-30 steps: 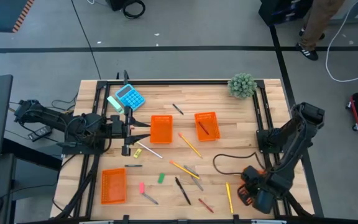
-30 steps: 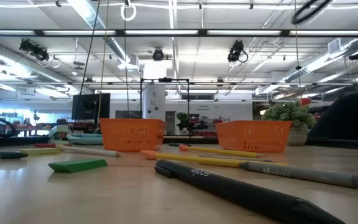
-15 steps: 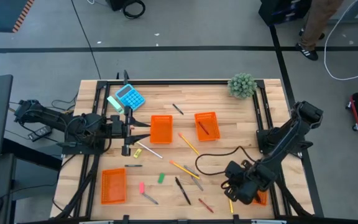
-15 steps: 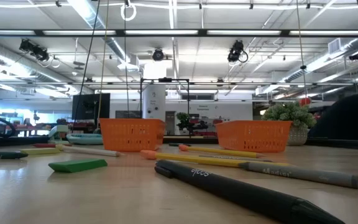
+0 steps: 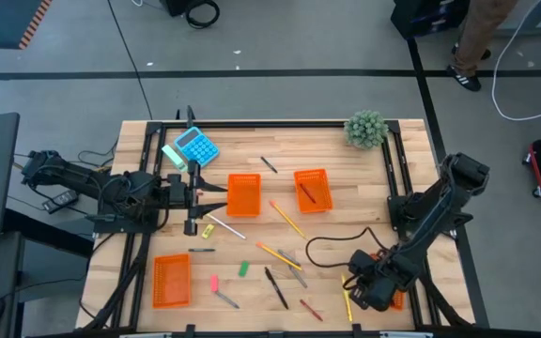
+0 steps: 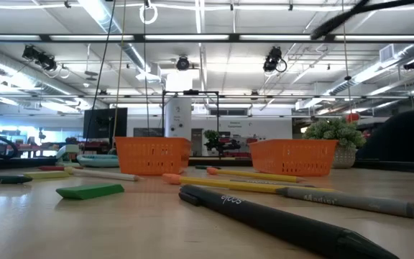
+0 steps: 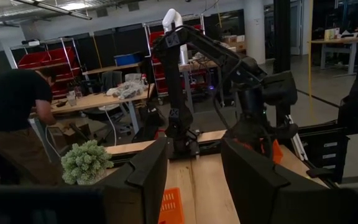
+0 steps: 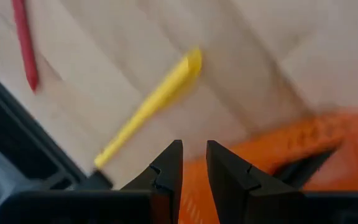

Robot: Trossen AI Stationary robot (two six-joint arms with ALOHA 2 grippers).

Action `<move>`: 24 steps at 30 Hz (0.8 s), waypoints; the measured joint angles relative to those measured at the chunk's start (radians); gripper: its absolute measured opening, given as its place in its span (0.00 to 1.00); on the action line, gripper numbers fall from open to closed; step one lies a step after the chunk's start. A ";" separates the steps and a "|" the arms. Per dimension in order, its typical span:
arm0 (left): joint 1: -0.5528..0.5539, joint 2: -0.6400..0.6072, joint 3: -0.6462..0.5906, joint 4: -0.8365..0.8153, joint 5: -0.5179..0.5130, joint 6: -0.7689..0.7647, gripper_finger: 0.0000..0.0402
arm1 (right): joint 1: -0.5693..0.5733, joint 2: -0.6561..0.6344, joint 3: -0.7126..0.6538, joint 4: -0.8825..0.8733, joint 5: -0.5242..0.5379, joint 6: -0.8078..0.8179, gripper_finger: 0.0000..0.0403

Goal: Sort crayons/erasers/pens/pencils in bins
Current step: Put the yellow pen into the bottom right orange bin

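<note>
The right gripper (image 5: 357, 299) is held low by the yellow pen (image 5: 347, 299), near the table's front edge. Its fingers are a little apart, with nothing between them. The pen is likely picked next, so a drop onto it is needed. The bin (image 5: 394, 298) under the arm is mostly hidden. The left gripper (image 5: 216, 199) is parked open by a middle bin (image 5: 243, 194).

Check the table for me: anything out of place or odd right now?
Yes: a blue calculator and a small plant sit at the far edge, fitting none of the bins. The fourth bin is half hidden under the right gripper.
</note>
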 joint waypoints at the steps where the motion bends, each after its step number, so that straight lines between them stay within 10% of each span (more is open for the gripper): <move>1: 0.000 0.000 0.000 0.000 0.000 0.000 0.40 | 0.010 0.000 -0.002 -0.001 -0.013 0.017 0.19; 24: 0.000 0.000 0.000 -0.012 0.000 -0.008 0.40 | -0.022 0.000 -0.002 0.070 -0.011 -0.102 0.19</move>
